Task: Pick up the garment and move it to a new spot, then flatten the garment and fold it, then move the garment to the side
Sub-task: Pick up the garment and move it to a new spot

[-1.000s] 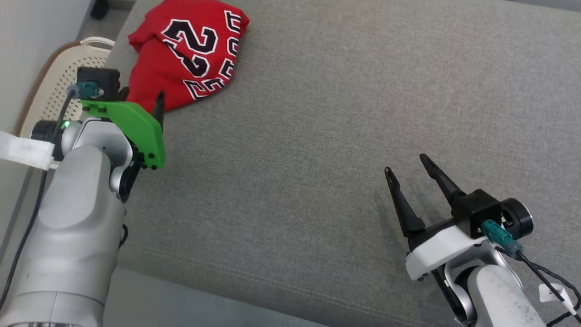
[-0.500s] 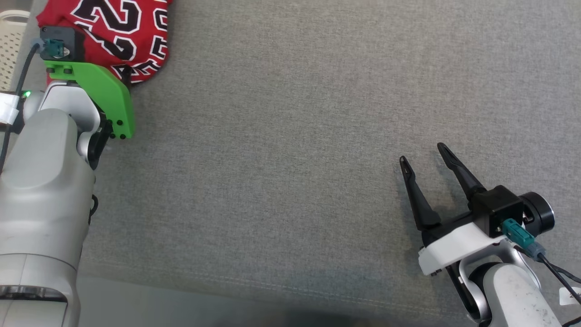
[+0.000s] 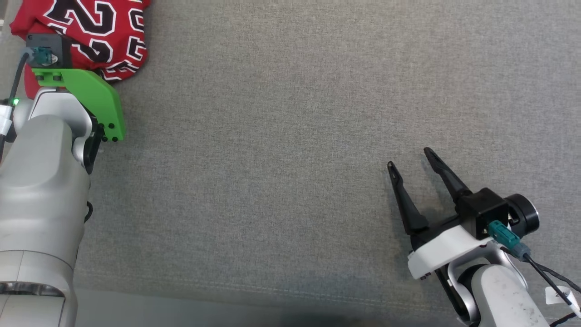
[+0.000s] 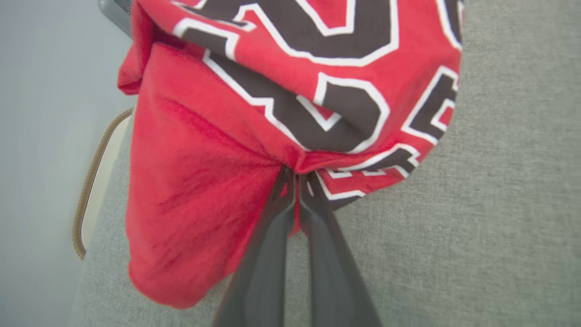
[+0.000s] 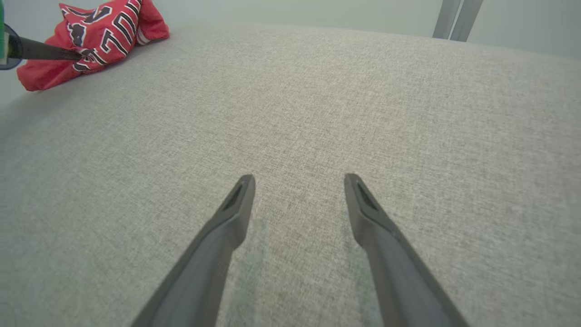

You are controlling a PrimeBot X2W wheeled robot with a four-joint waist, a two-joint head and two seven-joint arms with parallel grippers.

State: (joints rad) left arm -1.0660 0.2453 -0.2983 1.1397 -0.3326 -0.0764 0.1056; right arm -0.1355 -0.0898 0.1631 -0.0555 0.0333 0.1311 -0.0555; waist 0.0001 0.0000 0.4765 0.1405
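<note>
Left gripper (image 4: pixel 295 175) is pressed together on the garment (image 4: pixel 218 150). My two dark fingers lie side by side, with a fold of red cloth nipped between their tips at the near edge of the bundle.

The garment is a red jersey with black, white-edged numerals. It is bunched in a heap at the far left of the grey cushion (image 3: pixel 290 136). From my head it sits at the top left, partly behind the green bracket (image 3: pixel 91 97) on my left wrist.

Along the left wrist view, the cloth bulges in a rounded lobe to the left of my fingers. A brown-edged rim (image 4: pixel 88 195) shows past the cushion's edge, and what it belongs to I cannot tell.

Right gripper (image 3: pixel 408 157) is well apart from all this, low at the right, with its fingers spread wide and nothing between them. Bare cushion lies under it, and whether the tips touch the fabric I cannot tell.

From the right wrist, the garment is a small red heap at the far upper left. My left fingers reach into it from the side.
</note>
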